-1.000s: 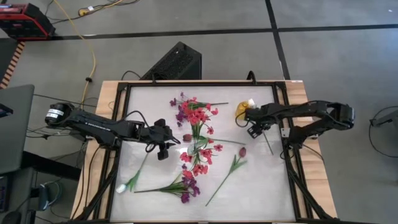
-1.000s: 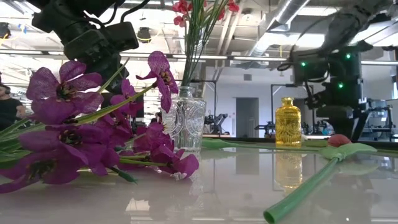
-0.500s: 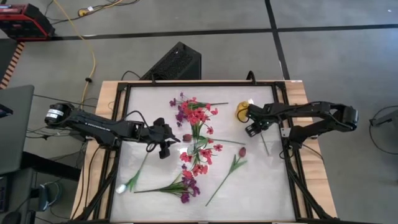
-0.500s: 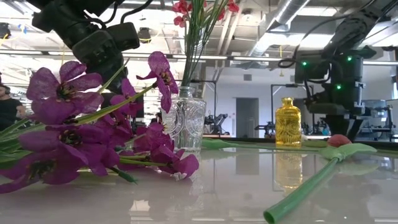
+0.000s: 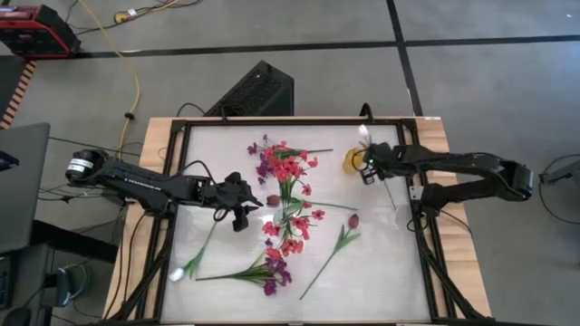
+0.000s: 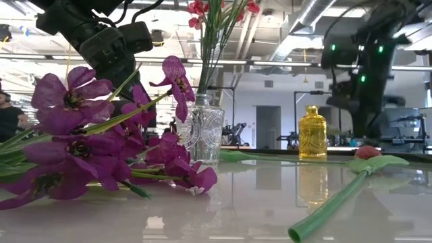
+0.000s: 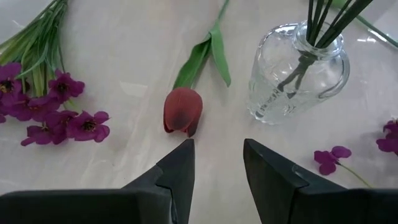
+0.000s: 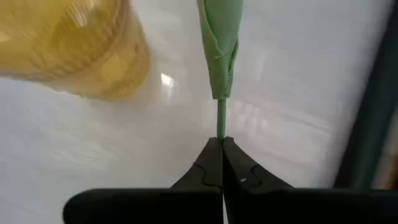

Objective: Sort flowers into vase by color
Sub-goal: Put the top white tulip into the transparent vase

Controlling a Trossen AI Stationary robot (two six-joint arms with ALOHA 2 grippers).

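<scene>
R pincer (image 8: 221, 144) clamped on thin green stem (image 8: 221, 118), yellow vase (image 8: 74, 50) just beside | L pincer (image 7: 217, 155) part open, tulip bud (image 7: 183, 111) just ahead | risk: thin stem slips, misses vase mouth

1. Purple flowers (image 6: 74, 145) lie across the near left of the table (image 6: 223, 209).
2. A clear glass vase (image 6: 200, 135) stands behind them, holding red blossoms (stems upright).
3. A yellow bottle (image 6: 312, 133) stands farther right.
4. A maroon tulip (image 6: 351, 175) lies at right, its cut stalk end nearest.

Lab: exposed ceiling ducts (image 6: 307, 17), floor cables (image 5: 136, 68)
</scene>
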